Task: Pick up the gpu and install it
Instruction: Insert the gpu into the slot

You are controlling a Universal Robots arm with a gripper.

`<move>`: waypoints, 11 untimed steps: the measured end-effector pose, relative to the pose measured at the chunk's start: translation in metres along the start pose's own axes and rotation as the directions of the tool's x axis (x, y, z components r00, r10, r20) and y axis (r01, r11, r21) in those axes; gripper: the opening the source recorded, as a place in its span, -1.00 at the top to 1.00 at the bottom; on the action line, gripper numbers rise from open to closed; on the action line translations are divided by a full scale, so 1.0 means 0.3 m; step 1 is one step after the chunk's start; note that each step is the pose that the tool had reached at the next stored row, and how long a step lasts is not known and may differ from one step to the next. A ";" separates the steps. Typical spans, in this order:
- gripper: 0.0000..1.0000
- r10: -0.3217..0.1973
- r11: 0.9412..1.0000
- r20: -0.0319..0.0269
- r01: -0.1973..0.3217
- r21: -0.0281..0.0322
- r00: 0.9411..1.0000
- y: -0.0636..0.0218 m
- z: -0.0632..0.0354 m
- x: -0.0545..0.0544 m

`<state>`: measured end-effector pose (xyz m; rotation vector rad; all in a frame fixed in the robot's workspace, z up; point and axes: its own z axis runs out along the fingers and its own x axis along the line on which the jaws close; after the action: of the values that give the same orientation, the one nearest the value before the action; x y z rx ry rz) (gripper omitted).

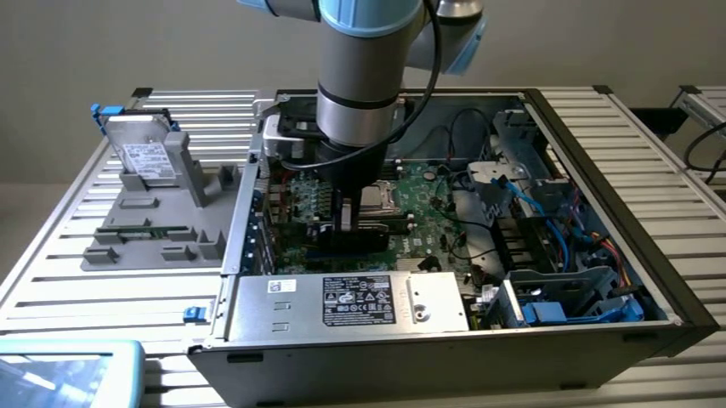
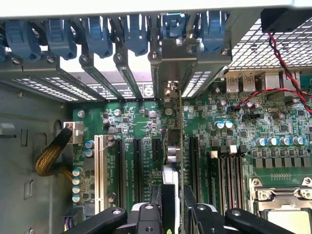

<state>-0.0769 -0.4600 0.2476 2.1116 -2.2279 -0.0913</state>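
Tool (image 2: 174,201) pinches gpu (image 2: 180,141) upright over motherboard slots (image 2: 138,165) inside open computer case (image 1: 454,370).

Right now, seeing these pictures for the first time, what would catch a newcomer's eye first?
The robot arm inside the open computer case dominates the exterior view's middle. Its end effector grips the gpu edge-on over the green motherboard and its slots. On the exterior view's left, a silver drive stands on a grey tray.
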 end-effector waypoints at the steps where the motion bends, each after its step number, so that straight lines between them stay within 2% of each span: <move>1: 0.44 0.000 1.000 0.000 0.000 0.000 1.000 0.000 0.001 0.000; 9: 0.44 0.000 1.000 0.000 0.000 0.000 1.000 0.000 0.003 0.000; 11: 0.44 0.000 1.000 -0.002 0.000 0.005 1.000 0.001 0.003 -0.003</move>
<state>-0.0772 -0.4592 0.2467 2.1130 -2.2302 -0.0835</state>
